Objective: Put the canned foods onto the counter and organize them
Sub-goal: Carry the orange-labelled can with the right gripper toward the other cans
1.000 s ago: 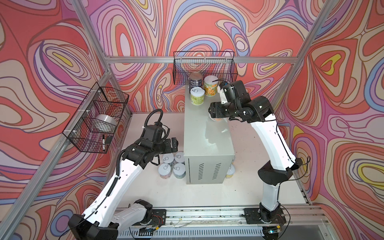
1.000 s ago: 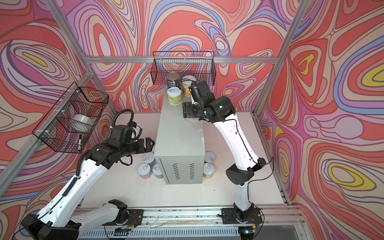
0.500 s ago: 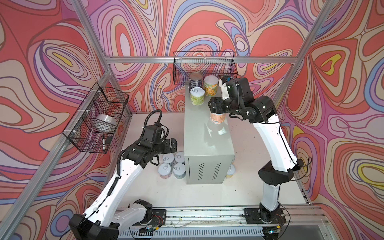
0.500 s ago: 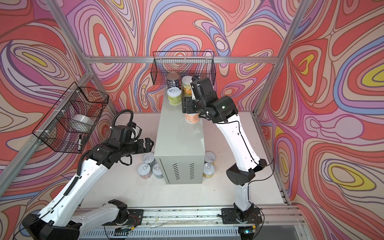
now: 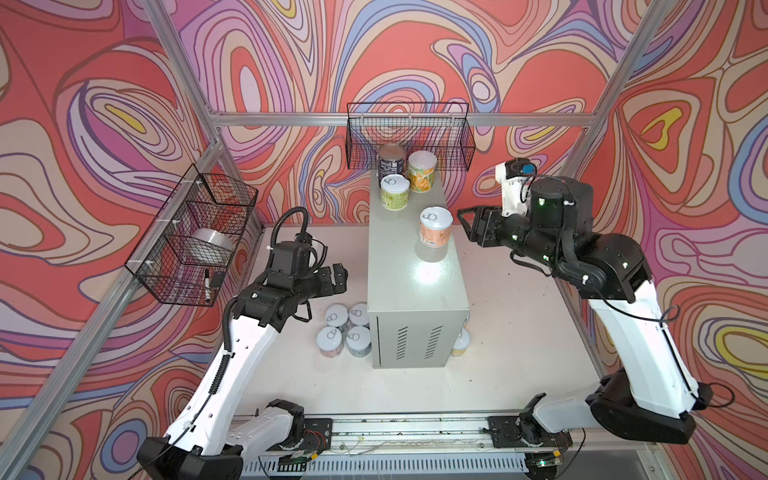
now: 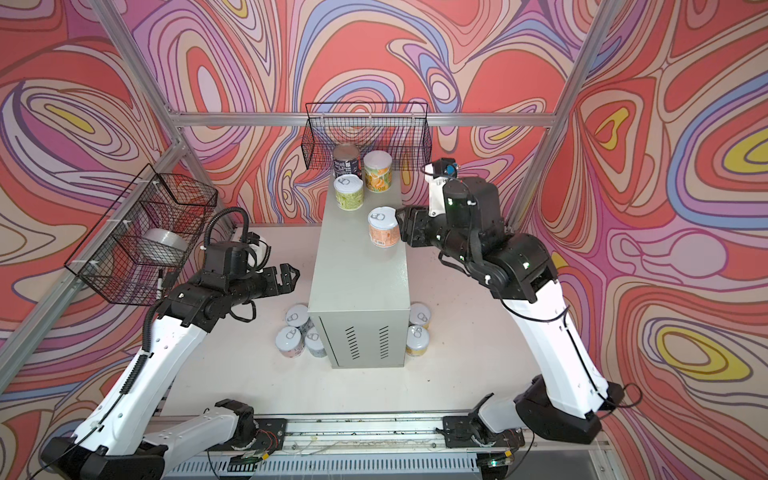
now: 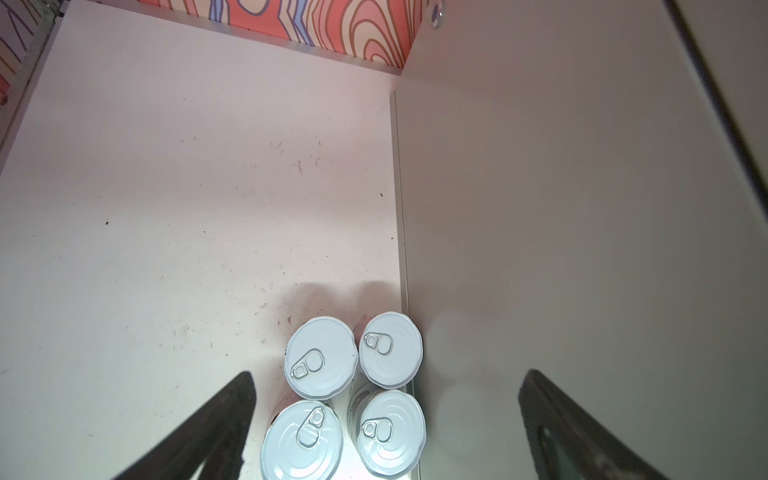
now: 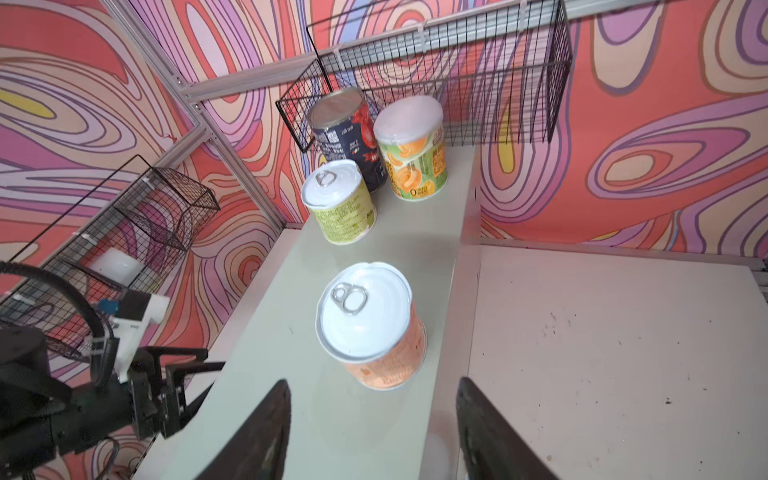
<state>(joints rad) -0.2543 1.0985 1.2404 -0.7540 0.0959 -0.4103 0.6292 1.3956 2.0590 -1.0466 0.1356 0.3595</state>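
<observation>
Three tins [image 5: 395,195] crowd the far end of the light-grey metal counter [image 5: 415,286]; the upright orange-labelled pull-tab tin [image 5: 435,228] stands apart. Your right gripper [image 5: 466,225] gapes empty beside it; your left gripper [image 5: 340,275] spreads wide above four tabletop tins [image 5: 358,340].

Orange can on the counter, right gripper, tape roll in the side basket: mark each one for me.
orange can [image 5: 435,235]: in a top view, on its label side.
right gripper [image 5: 466,225]: in a top view, midway between its fingertips.
tape roll [image 5: 211,246]: in a top view, on its silver outer face.
</observation>
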